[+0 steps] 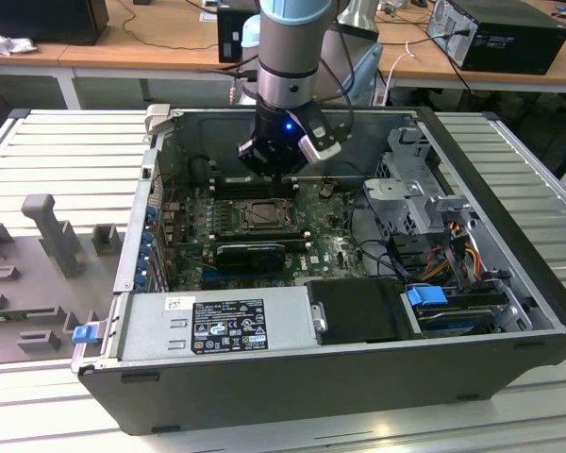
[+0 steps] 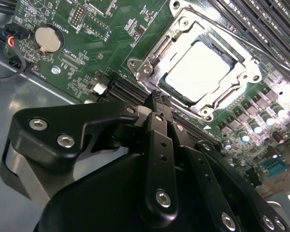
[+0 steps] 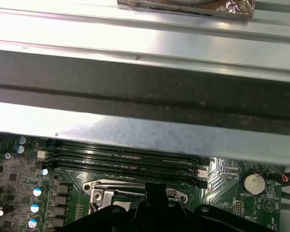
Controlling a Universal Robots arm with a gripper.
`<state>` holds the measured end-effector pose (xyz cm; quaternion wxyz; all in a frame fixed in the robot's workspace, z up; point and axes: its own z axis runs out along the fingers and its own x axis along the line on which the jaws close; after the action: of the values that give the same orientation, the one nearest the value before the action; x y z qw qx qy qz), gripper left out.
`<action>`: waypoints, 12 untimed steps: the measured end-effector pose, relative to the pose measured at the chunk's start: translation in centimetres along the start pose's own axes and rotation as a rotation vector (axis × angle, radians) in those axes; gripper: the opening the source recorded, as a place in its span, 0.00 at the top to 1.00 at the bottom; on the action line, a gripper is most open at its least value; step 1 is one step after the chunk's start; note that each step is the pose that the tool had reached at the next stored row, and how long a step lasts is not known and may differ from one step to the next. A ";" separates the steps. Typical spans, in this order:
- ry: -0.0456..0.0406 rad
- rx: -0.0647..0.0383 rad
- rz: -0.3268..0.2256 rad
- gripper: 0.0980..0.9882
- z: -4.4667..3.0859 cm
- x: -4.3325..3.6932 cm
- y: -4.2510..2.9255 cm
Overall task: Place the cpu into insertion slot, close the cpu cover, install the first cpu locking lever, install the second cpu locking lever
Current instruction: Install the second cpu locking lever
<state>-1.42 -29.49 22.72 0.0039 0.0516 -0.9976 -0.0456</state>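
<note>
Jaws: black, drawn together tip to tip with nothing between them [image 2: 160, 99], hanging just above the near edge of the socket in the second wrist view.

Arm: grey and blue robot arm [image 1: 297, 57] reaching down into the open dark-grey computer case [image 1: 509, 311], which lies on its side on a ribbed grey table [image 1: 66, 151].

Cpu: small flat square chip with a silvery-grey metal top [image 2: 199, 71], lying flat in the insertion slot [image 2: 183, 101] (black-framed, on the green circuit board [image 2: 101, 48]).

Cpu cover: thin dark-silver metal frame with a square window [image 2: 159, 46], lying down around the chip; its edge also shows in the first wrist view [image 3: 135, 186].

Levers: a thin metal rod [image 2: 241, 38] runs along the far side of the frame; whether it is latched I cannot tell.

Step in hand: judging by this, chip seated and cover down, so the lever work is at hand.

Next move calls for: a closed tip set squarely on a thin springy rod, pressed down and sideways under its hook without slipping onto the board's small parts.
</note>
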 end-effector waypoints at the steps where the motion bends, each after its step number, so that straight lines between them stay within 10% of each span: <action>1: 0.0000 0.000 0.000 0.99 -0.12 0.00 0.01; 9: 0.0001 0.000 0.000 0.99 -0.36 0.25 -2.43; 12: -0.0004 0.000 0.004 0.99 -1.56 0.33 -2.96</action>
<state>-1.42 -32.60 24.00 0.0038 0.0498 -0.9977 -0.0457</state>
